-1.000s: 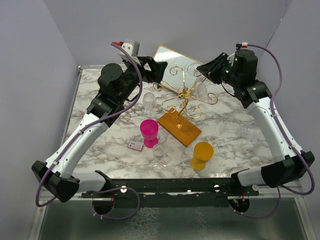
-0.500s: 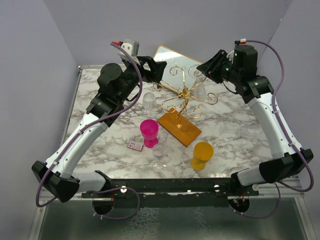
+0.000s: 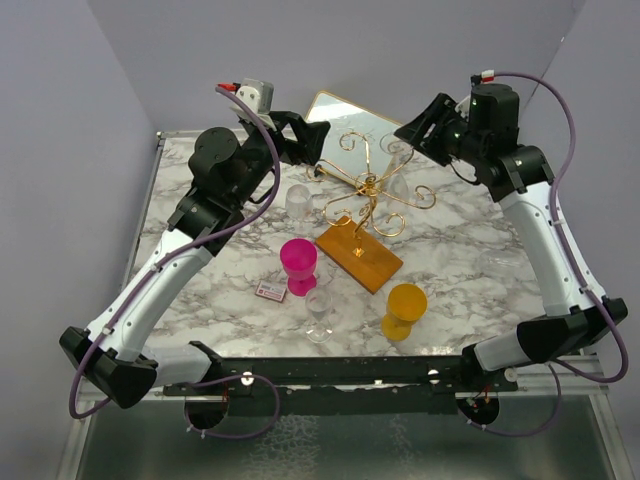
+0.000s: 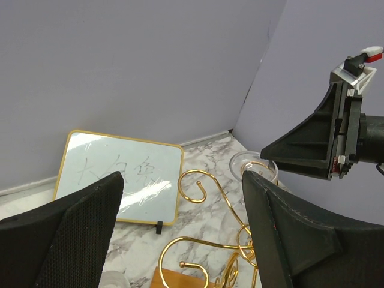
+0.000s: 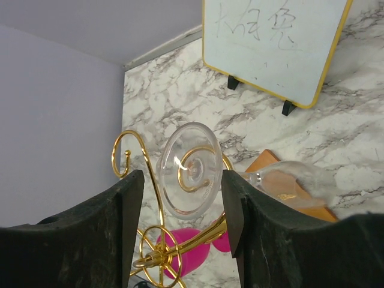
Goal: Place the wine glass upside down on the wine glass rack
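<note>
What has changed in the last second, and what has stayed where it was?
The right gripper opened and let go of the wine glass, but stayed close to the rack. The glass now hangs upside down on a rack arm. The left gripper stayed open, its arm barely shifting; nothing else moved.

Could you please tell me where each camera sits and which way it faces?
Top external: above and behind the arms, looking down on the marble table; left arm and right arm show whole.
Left wrist: on the left arm, facing the back wall and the right gripper; its fingers frame the view.
Right wrist: on the right arm, angled down at the wine glass hanging on the wine glass rack; its fingers flank it.
Shared: both wrist views show that rack and the gold-framed board.
</note>
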